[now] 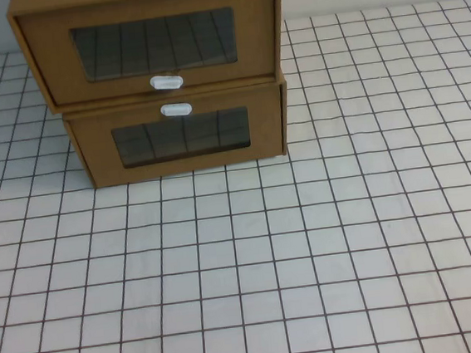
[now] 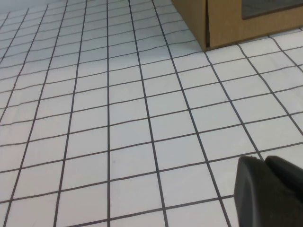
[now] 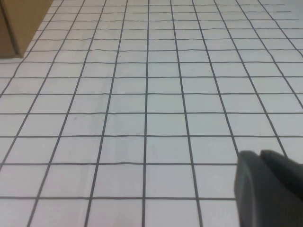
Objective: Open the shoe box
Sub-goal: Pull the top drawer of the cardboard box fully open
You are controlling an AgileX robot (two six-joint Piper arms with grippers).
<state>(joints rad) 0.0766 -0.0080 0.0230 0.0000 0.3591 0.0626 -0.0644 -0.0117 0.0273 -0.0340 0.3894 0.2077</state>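
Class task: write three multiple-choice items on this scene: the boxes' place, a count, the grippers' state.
1. Where do the stacked shoe boxes stand?
A. far left of the table
B. near right
C. front centre
2. How many white handles show?
A. one
B. two
C. four
3. The left gripper and right gripper are:
A. open around a handle
B. gripping a box
C. shut above the bare table
Key: 1A: the high view shows them far left. 2B: one per box front. 3C: the wrist views show both closed over the table.
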